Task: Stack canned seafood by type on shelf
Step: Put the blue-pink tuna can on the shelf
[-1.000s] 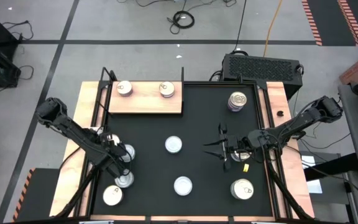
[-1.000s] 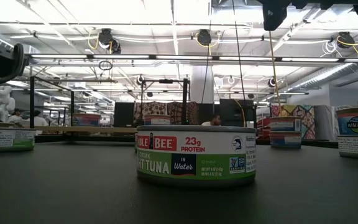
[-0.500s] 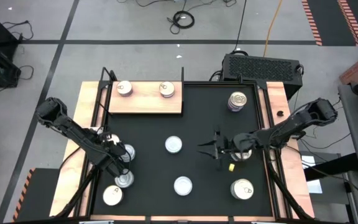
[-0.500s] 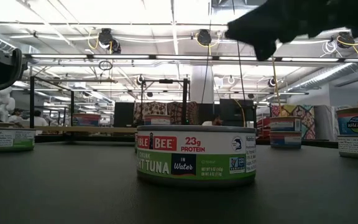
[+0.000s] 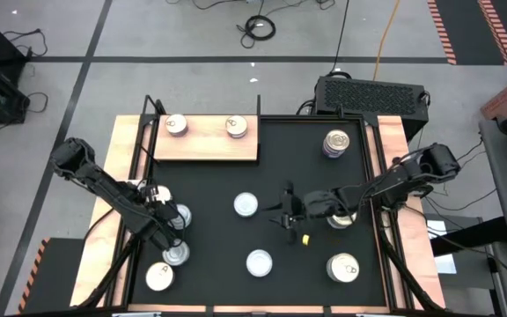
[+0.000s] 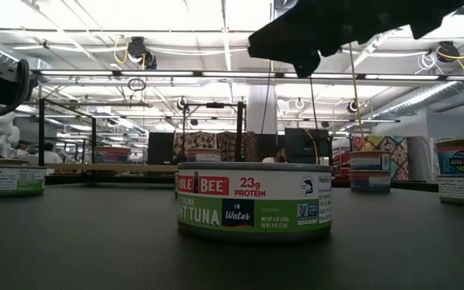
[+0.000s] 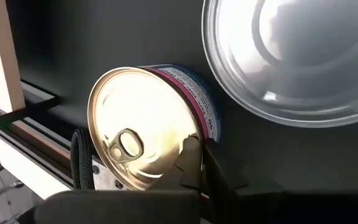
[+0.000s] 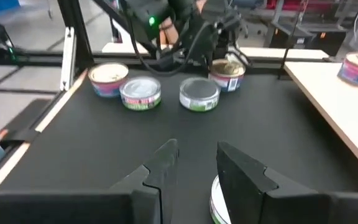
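The left claw (image 5: 167, 217) was pinching a gold-lidded tin (image 7: 143, 127) at nine o'clock on the black surface (image 5: 275, 158). The right claw (image 5: 287, 211), near the centre, hung half spread and empty.

Wooden table (image 5: 123, 158): black rectangular mat (image 5: 280, 172), several round metal tins (image 5: 246, 205); light wooden board (image 5: 205, 141) at far-left corner, two tins.
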Robot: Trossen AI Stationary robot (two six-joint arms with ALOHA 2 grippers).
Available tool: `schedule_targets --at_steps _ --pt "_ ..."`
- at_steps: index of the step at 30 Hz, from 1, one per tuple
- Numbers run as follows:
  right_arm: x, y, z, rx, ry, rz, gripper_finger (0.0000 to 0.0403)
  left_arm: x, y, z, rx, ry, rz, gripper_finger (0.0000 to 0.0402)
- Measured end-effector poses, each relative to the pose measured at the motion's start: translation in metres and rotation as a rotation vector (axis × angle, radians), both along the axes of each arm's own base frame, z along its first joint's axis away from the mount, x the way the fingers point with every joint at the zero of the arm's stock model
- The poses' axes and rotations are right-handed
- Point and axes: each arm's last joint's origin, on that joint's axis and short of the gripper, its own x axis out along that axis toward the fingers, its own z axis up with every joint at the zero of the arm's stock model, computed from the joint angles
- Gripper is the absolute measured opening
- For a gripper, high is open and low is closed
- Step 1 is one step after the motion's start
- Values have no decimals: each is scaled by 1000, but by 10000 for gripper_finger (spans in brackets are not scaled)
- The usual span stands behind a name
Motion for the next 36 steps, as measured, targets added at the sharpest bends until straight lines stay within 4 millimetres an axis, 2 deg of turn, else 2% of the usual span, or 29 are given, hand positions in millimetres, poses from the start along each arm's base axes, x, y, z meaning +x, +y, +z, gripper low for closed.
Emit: schedule_targets --at_steps 5,22,27,36 --pt "6 2 2 -11 55 -1 105 3 -2 6 1 -8 -1 2" --pt "6 2 1 -11 61 -4 105 19 -9 57 120 -73 -70 0" --pt "6 2 1 -10 58 -4 105 27 2 60 150 -43 -91 0" --pt "7 2 2 -9 51 -4 105 43 44 67 238 19 -115 0"
